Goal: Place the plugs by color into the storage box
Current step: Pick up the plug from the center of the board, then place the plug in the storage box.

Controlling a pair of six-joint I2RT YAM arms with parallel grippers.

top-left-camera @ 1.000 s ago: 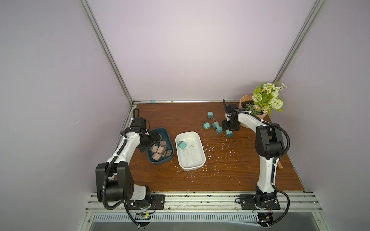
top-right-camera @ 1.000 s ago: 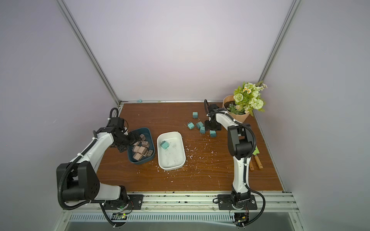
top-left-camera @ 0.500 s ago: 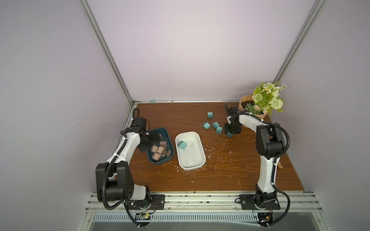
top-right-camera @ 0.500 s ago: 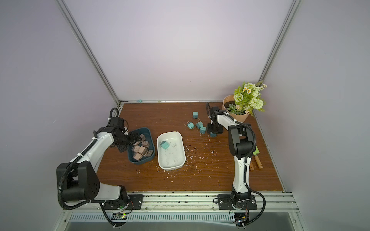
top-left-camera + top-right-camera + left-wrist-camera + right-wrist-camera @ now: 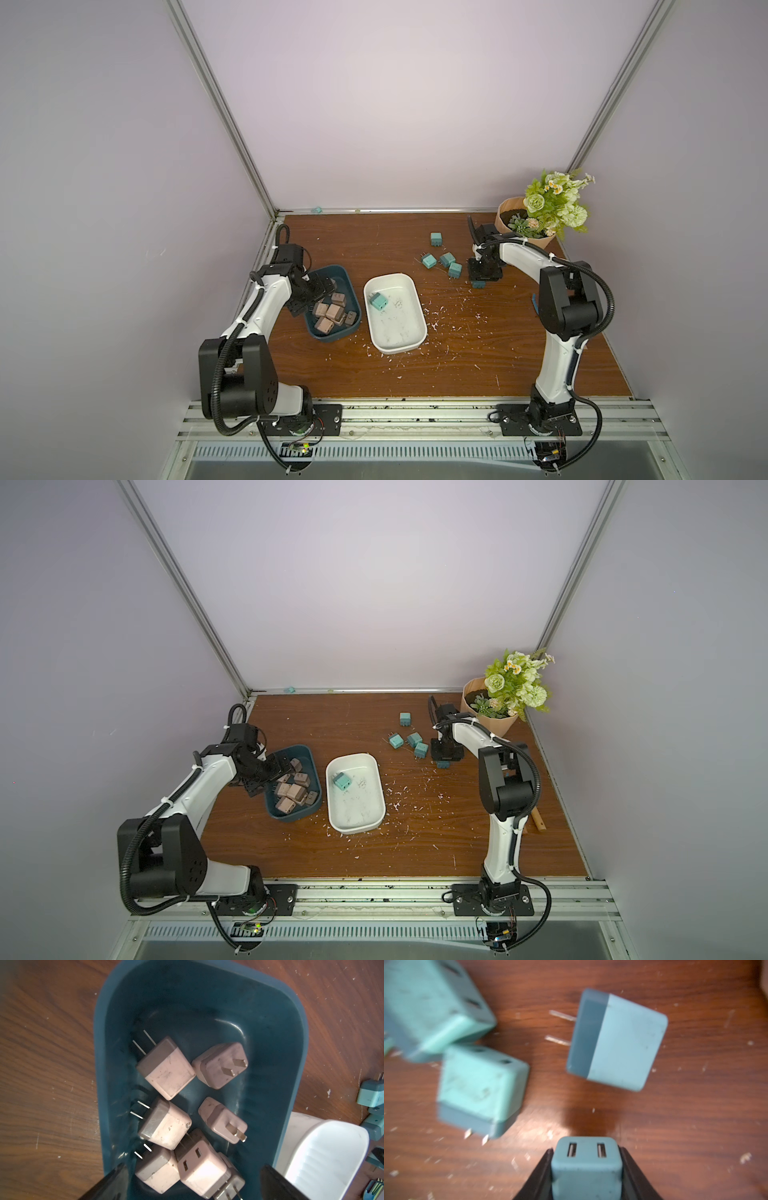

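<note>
Plug (image 5: 478,285) mostly under right tool (image 5: 481,281)

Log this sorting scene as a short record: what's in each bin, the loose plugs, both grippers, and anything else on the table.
pink side: blue bin holds about seven pink plugs
teal side: white bin holds a lone teal plug
loose: five loose teal plugs on the table, among white scraps
left gripper: open, empty, above the blue bin
right gripper: shut on a sixth teal plug, beside the loose ones
other: potted flowers, far right corner
</note>
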